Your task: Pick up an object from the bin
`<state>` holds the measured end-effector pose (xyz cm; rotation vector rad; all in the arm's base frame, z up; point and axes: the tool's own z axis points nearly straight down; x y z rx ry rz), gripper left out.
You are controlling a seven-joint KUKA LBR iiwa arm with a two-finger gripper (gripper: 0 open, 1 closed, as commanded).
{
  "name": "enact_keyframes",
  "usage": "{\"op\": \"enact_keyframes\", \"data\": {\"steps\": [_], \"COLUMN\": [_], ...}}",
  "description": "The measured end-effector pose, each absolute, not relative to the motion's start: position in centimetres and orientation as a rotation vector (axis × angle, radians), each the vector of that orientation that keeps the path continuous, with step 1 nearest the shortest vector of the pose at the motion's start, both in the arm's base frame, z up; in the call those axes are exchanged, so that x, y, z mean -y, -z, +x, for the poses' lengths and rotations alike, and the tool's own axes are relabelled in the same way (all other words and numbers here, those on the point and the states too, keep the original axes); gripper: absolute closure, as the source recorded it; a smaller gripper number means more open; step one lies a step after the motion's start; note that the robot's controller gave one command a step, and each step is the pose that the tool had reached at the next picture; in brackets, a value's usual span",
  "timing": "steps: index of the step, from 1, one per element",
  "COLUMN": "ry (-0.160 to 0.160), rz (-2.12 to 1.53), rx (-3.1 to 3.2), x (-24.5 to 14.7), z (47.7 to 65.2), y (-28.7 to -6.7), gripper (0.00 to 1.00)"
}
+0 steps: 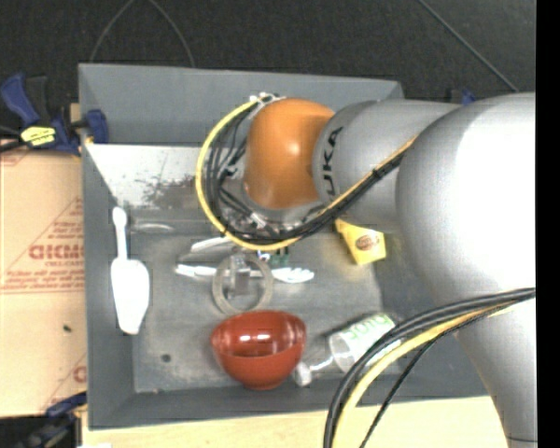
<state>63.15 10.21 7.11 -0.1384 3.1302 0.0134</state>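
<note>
gripper (249, 241) low over middle of bin (168, 101), tucked under orange wrist cover (285, 152); spread or pressed together, cannot tell. clear round cup (238, 286) just beneath it. red bowl (259, 345) near cup, toward bin's near wall. white scoop (129, 283) far left. yellow wedge (360, 244) right.

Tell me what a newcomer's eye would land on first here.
The big silver arm with its orange wrist cover dominates, reaching in from the right over the middle of the bin. Next comes the red bowl at the bottom of the view, then the white scoop along the left wall.
</note>
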Motion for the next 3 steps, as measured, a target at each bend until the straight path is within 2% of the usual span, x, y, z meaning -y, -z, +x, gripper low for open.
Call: {"op": "enact_keyframes", "data": {"steps": [1, 3], "ry": [-0.007, -0.009], "rz": [-0.119, -0.116], "rx": [-3.136, -3.134], "x": [-8.3, -8.29], "z": [63.15, 63.13], "y": [-7.12, -7.6], "gripper": [1.0, 1.0]}}
